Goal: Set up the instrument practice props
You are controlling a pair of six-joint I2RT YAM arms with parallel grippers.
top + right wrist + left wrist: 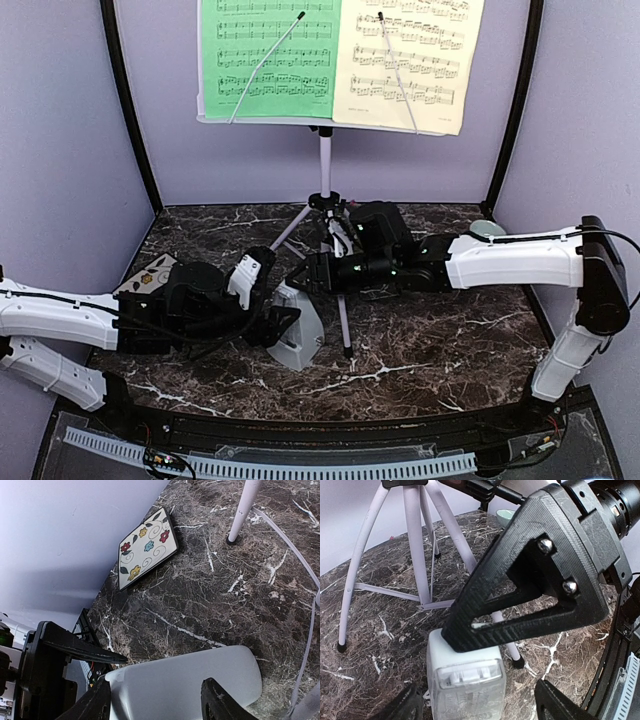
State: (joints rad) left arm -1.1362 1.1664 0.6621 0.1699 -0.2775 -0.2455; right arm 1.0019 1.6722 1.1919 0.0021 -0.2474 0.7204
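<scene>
At the far middle, seen from above, the white tripod music stand [324, 165] carries the green music sheet [268, 60] and the pale-yellow music sheet [405, 60]. The light-grey pyramid metronome [298, 335] sits by its near leg, between both arms. From the left wrist, your left gripper [480, 702] straddles the metronome, jaws released with a gap on one side. From the right wrist, the right gripper [155, 695] brackets its body, but whether it pinches I cannot tell. Let one arm alone grip it, square and low.
</scene>
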